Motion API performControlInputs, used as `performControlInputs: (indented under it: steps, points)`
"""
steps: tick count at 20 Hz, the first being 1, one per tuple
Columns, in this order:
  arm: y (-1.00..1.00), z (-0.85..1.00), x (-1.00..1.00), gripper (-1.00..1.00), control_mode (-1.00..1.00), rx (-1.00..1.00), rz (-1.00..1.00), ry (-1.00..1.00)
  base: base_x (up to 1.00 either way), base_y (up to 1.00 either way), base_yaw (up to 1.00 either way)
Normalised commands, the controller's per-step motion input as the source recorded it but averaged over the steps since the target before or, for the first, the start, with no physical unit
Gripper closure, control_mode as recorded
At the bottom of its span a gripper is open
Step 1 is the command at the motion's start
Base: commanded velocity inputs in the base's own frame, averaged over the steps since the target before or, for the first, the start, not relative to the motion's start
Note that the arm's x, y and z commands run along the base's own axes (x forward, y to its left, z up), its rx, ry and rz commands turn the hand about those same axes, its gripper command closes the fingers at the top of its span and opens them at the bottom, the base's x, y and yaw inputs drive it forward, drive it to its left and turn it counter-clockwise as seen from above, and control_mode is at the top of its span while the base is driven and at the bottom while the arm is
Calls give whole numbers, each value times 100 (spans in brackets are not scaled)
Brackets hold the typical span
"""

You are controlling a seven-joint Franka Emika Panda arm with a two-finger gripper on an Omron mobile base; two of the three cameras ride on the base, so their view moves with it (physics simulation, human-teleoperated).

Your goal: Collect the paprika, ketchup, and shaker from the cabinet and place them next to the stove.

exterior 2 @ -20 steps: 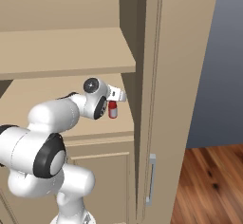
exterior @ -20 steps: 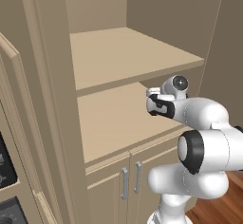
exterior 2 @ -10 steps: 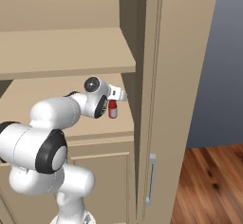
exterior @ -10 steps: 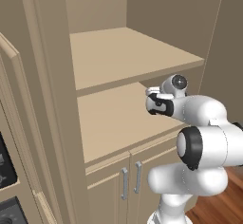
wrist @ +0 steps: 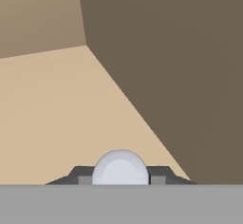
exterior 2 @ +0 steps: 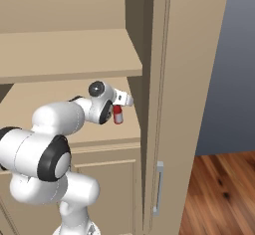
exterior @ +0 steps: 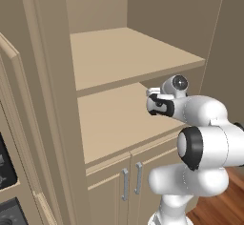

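Observation:
The shaker shows its rounded pale grey top in the hand view, and my gripper is shut on it with a dark finger on each side. It stands on the lower open shelf of the beige cabinet, near the shelf's right front corner. In the base views my gripper reaches into that shelf under the upper board. The shaker's small bright red body shows just below the hand. The paprika and the stove are out of view.
The upper shelf board hangs close above the hand. The cabinet's right side wall is close to the gripper. Two small doors with metal bar handles sit below the shelf. Wooden floor lies to the right.
The jaws have closed from wide open onto the shaker. The arm has moved slightly and the base has stayed where it was.

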Motion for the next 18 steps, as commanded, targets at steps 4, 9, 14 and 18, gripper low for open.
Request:
performControlInputs:
  steps: [4,9,14,18]
  points:
    - [0,-2,0,100,-100,0,0,0,0,0,0]
    - [0,0,0,100,-100,0,0,0,0,0,0]
    - [0,0,0,100,-100,0,0,0,0,0,0]
    - [1,0,0,100,-100,0,0,0,0,0,0]
